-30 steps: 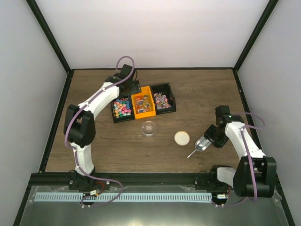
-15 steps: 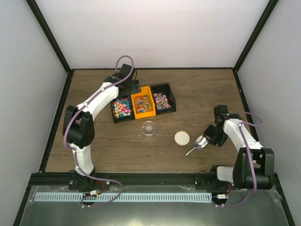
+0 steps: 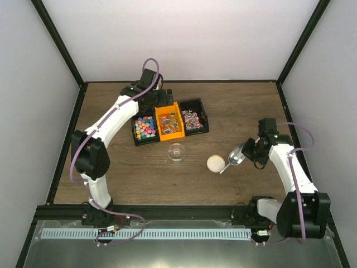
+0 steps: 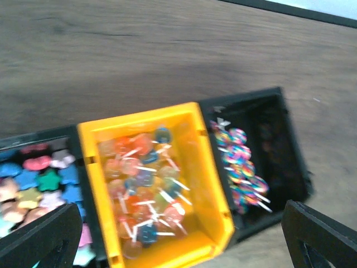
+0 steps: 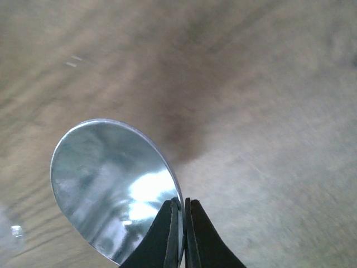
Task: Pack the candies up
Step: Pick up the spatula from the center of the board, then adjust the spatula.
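Observation:
The candies fill three joined bins: pastel star sweets [image 3: 144, 128] in the left black bin, lollipops [image 3: 168, 123] in the orange bin, swirled lollipops [image 3: 191, 118] in the right black bin. The left wrist view shows the stars [image 4: 33, 184], the orange bin's lollipops [image 4: 142, 178] and the swirled ones [image 4: 241, 173]. My left gripper [image 3: 152, 101] hovers open over the bins' far side, with its fingers [image 4: 39, 240] wide apart. My right gripper [image 3: 246, 151] is shut on a metal spoon [image 3: 234, 158], pinching the bowl's [image 5: 111, 190] edge above the table.
A clear round jar [image 3: 177, 152] stands open in front of the bins. A cream lid [image 3: 216, 163] lies to its right, just left of the spoon's handle tip. The wooden table [image 3: 122, 178] is walled by a black frame.
My right gripper has carried the spoon toward the back, so its handle tip now reaches the lid. My left arm has shifted slightly toward the back over the bins.

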`<state>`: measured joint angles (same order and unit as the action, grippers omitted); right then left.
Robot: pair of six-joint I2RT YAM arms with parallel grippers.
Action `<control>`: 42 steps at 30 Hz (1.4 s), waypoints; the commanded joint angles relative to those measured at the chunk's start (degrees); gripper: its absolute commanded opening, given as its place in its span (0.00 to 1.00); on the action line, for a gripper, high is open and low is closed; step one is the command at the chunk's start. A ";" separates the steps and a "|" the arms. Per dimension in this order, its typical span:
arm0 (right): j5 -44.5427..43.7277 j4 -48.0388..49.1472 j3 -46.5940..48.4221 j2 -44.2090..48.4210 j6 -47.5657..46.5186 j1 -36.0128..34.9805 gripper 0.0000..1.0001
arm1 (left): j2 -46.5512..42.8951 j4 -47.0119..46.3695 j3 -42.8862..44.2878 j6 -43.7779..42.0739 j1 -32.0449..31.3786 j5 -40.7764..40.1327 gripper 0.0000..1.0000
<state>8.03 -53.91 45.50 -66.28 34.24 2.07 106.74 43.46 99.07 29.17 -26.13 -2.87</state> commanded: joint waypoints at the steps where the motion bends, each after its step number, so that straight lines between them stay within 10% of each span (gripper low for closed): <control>1: 6.36 6.16 5.56 0.56 -4.83 0.03 0.01 | -2.72 -1.40 2.41 -7.59 -1.79 13.22 1.00; 11: 16.68 6.45 22.63 -11.76 -15.11 -9.27 0.01 | 1.43 -2.10 6.57 -13.43 -3.27 34.55 0.99; 25: 20.53 6.92 32.74 -20.72 -20.90 -24.50 0.01 | 7.54 5.75 10.56 -21.78 -6.71 41.77 0.83; 42: 23.92 6.47 34.05 -21.94 -20.23 -24.60 0.01 | 7.36 2.99 7.18 -20.19 -8.08 38.97 0.29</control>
<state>29.61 -47.46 76.60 -88.20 14.02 -22.33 114.39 47.88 107.02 8.82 -33.69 37.43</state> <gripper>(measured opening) 0.039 0.322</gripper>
